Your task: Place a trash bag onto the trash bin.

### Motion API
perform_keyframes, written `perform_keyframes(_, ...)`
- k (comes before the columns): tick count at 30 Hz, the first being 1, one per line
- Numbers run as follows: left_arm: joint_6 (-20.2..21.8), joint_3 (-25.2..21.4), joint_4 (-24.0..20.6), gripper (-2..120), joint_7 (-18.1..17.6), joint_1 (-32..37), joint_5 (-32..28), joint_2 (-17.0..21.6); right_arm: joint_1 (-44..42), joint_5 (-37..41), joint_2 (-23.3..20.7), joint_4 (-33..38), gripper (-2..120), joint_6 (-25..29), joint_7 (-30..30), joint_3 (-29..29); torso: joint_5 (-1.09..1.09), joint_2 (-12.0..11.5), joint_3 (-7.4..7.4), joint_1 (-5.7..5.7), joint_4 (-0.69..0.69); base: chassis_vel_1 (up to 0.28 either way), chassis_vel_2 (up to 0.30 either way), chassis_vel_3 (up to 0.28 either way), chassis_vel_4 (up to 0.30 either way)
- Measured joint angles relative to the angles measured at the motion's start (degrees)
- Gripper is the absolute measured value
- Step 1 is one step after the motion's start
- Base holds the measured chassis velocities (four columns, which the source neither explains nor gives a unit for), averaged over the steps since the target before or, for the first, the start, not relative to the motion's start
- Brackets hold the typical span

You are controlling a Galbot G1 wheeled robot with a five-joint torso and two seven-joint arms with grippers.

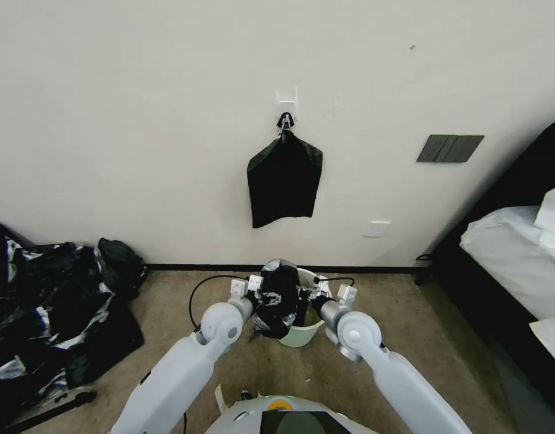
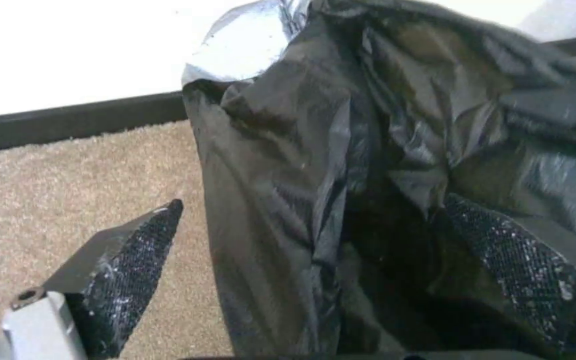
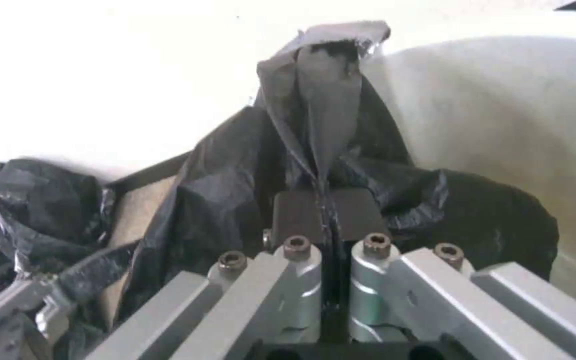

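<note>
1. Bag: one thin, glossy black plastic film, heavily wrinkled with silvery highlights. It hangs bunched over the left side of the bin's rim, between the two grippers, with part draped down the bin's outer wall toward the floor.
2. Bin: one small round cream-white plastic bucket, smooth-walled and tapering to its base. It stands on the floor near the wall's baseboard, directly ahead of the robot.
3. Right gripper: fingers closed flat against each other, pinching a fold of the bag that rises above them in a crumpled grey-black peak. The bin's pale inner wall lies just behind.
4. Left gripper: fingers spread wide, their pads black with a rough mesh texture. One finger stands clear over the carpet; the other lies against the bag's folds. A sheet of the bag hangs between them, not clamped.
5. Floor: short-pile tan carpet, meeting a plain off-white wall at a dark baseboard.
6. Room, counted: one flat black bundle hanging from one white wall hook; one large heap of black plastic on the floor at the left wall edge; one dark switch plate; one white socket; one bed with white bedding at the right.
</note>
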Motion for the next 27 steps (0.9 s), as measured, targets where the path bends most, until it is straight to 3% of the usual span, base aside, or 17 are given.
perform_keyframes(17,-0.02,1.35,5.17,100,0.17,-1.90,0.18,-2.53,-1.02,0.22,1.06,0.33,0,-0.12,0.95,-0.29,0.00,0.00,0.00,0.00,-0.01,0.000,0.000,0.000,0.000)
perform_keyframes(27,0.58,2.68,7.53,76,-1.81,-2.50,0.27,-4.30,-1.69,0.17,1.10,0.39,0,-0.17,0.87,-0.43,0.00,0.00,-0.01,0.00,0.00,0.000,0.000,0.000,0.000)
